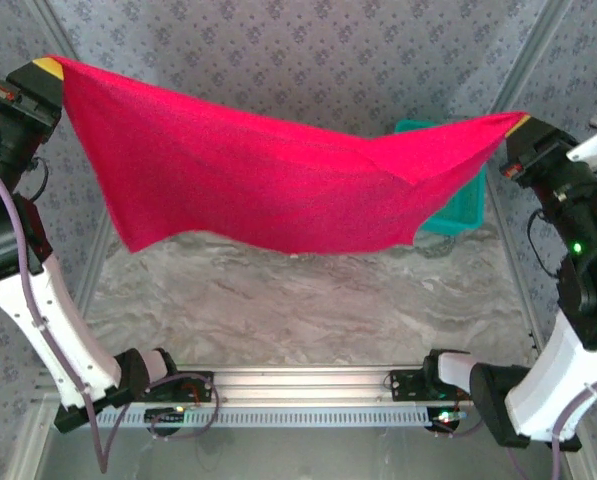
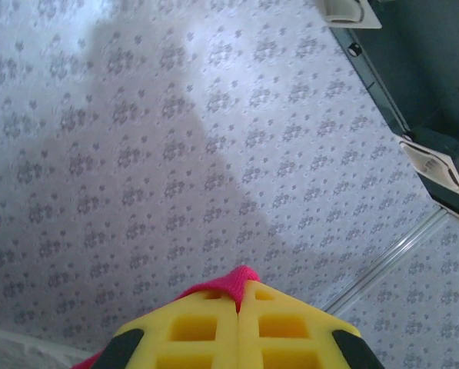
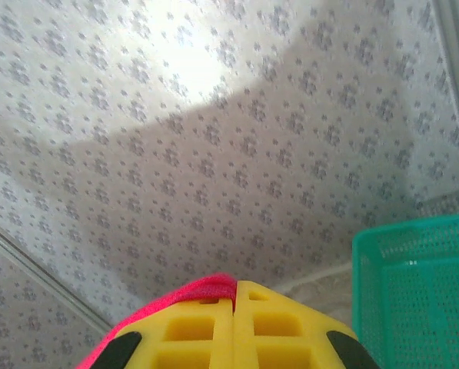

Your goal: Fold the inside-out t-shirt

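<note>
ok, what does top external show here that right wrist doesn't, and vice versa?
Top external: the plain bright red cloth t-shirt stretched between left gripper and right gripper, sagging above the marbled table. Right wrist: close-up of yellow fingers pressed shut on a pinch of that cloth. Both: the shirt, the teal plastic mesh basket, the patterned wall.

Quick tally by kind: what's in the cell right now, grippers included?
Red t-shirt: 1
Teal basket: 1
Grippers: 2, left gripper and right gripper, each shut on the t-shirt
Total: 4
</note>
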`<act>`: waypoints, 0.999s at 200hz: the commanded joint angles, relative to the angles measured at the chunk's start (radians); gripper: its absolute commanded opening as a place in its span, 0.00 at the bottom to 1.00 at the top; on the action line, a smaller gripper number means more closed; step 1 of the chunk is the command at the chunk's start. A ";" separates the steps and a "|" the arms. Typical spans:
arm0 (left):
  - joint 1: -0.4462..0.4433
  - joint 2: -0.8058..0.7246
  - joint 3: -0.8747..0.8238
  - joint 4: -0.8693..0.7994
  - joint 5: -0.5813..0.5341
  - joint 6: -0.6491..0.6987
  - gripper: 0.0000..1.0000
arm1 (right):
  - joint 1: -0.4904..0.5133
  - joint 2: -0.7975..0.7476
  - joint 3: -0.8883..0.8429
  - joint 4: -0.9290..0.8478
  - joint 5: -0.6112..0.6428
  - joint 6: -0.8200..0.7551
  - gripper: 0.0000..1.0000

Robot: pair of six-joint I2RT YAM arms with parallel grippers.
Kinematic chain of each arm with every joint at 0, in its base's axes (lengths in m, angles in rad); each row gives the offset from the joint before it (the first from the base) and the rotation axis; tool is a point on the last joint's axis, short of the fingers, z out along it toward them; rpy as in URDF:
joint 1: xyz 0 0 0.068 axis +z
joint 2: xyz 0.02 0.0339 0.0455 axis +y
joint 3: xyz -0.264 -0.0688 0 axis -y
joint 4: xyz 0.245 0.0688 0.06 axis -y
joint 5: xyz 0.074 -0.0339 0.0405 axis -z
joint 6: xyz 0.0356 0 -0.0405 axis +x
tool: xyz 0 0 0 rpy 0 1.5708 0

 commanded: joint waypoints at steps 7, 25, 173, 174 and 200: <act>0.008 -0.031 0.029 -0.053 -0.063 0.113 0.00 | -0.009 -0.042 -0.010 0.100 0.095 -0.026 0.00; 0.008 -0.010 0.011 -0.057 -0.054 0.126 0.00 | -0.009 -0.001 -0.014 0.094 0.097 -0.028 0.00; -0.161 0.482 -0.599 0.235 -0.275 0.307 0.06 | 0.240 0.669 -0.404 0.436 0.149 0.041 0.00; -0.161 0.488 -0.596 0.234 -0.275 0.309 0.07 | 0.240 0.681 -0.395 0.432 0.149 0.042 0.00; -0.185 0.632 -0.483 0.152 -0.332 0.360 0.66 | 0.244 0.990 -0.044 0.226 0.080 0.061 0.06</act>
